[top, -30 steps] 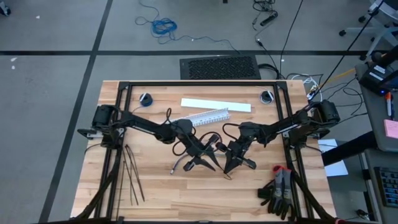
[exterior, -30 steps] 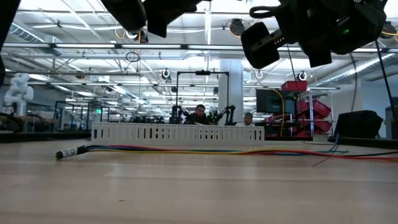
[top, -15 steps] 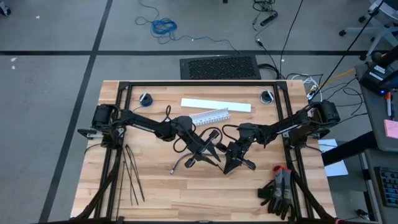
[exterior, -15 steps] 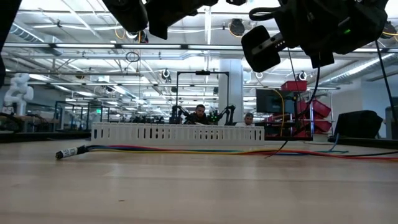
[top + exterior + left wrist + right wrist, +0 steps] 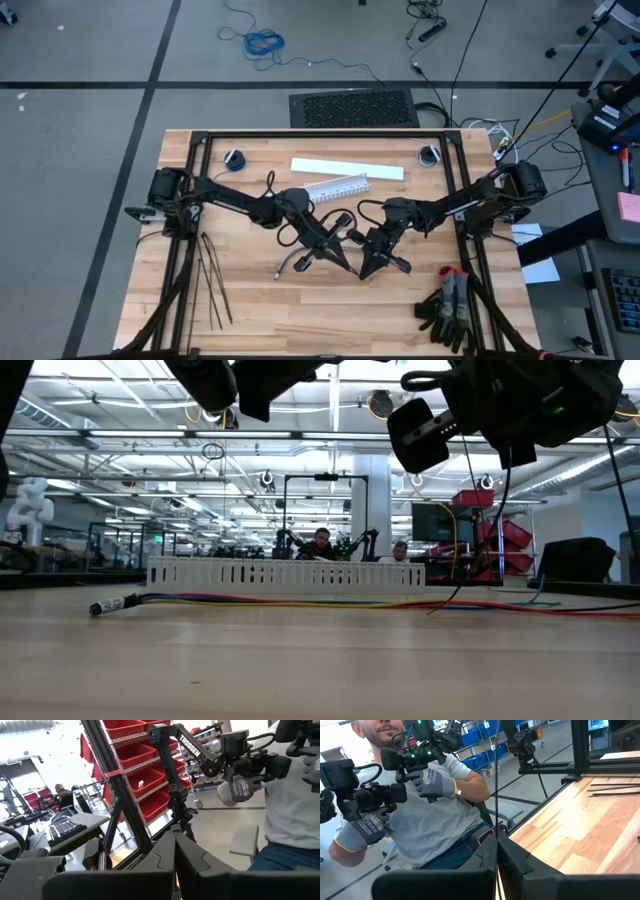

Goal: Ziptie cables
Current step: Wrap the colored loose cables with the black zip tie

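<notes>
You are working mid-table with both dark two-finger grippers raised off the pale wooden tabletop (image 5: 250, 315); the left gripper (image 5: 343, 264) and the right gripper (image 5: 367, 268) are sitting tip to tip, just beside each other, in the high view.

Left gripper: fingers (image 5: 167, 851) pressed flat together; no ziptie is showing between them, so whether you are pinching one, I cannot tell.

Right gripper: fingers (image 5: 492, 851) also clamped shut, with a thin black strip running out of the seam; a ziptie, by my reading.

The short bundle of thin red, yellow and blue cables (image 5: 330, 602) is lying flat on the wood in front of the long white slotted plastic duct (image 5: 285, 575), dark tip (image 5: 97, 608) at one end; nothing is around it yet.

The spare black zipties (image 5: 210, 280) are lying near the left arm's base, well apart from the work.

Step in hand, as I judge it: handling the tie in the air with the right gripper; the bundle is waiting.

Next move is calling for bringing the strip down and round the wires, then feeding tail into head; keep the right pinch firm, since a strip this thin may twist or slip.
</notes>
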`<state>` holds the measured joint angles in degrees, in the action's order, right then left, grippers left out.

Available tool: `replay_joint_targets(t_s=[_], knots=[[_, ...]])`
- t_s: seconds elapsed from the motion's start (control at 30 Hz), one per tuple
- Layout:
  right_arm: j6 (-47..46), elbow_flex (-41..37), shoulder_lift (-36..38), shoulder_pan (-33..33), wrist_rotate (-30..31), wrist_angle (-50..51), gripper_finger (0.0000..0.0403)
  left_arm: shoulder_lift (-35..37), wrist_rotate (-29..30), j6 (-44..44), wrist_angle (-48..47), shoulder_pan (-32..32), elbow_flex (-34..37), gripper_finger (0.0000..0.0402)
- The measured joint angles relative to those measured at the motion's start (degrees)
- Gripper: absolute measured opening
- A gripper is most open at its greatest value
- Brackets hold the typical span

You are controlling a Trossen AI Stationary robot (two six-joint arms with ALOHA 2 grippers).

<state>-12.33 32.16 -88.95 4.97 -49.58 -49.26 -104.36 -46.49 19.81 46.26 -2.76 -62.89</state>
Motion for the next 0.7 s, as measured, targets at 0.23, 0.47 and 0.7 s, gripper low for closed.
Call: replay_joint_targets(t_s=[0.23, 0.47, 0.7], knots=[[0.0, 0.0, 0.0, 0.0, 0.0, -0.2, 0.0, 0.0, 0.0, 0.0, 0.0, -0.5, 0.0, 0.0006], [-0.3, 0.0, 0.0, 0.0, 0.0, -0.2, 0.0, -0.3, 0.0, 0.4, -0.1, -1.1, 0.0, 0.0006], [-0.6, 0.0, 0.0, -0.1, 0.2, -0.2, 0.0, -0.4, 1.8, 3.1, -1.8, -1.0, 0.1, 0.0032]])
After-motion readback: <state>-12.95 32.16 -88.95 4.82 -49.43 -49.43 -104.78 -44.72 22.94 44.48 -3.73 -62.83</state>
